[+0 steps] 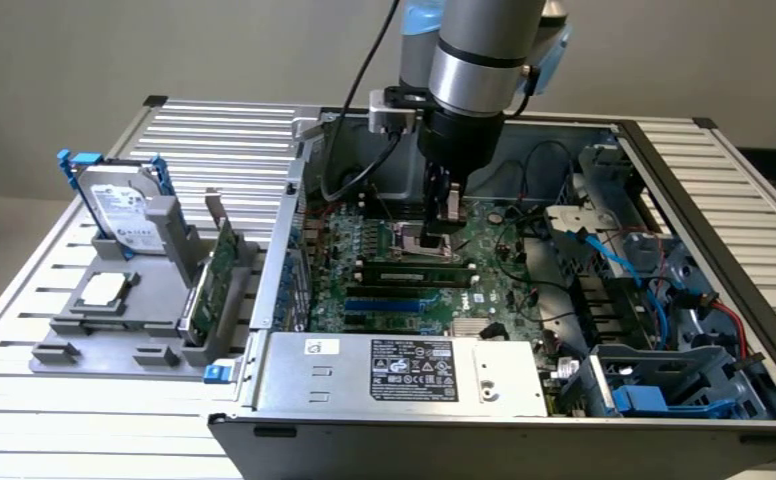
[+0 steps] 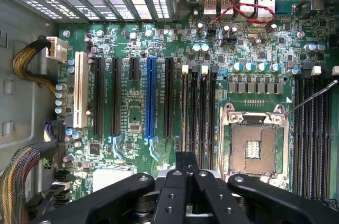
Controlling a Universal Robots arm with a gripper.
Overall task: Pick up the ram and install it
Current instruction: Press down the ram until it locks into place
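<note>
While the gripper hangs low over the motherboard with its fingers pressed together, you see the ram lying along a black slot just beside the fingertips; whether they touch it, you cannot tell.

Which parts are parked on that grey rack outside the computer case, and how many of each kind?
Hard drive with blue rails: 1
Green expansion card: 1
Square silver chip: 1
Total: 3
</note>
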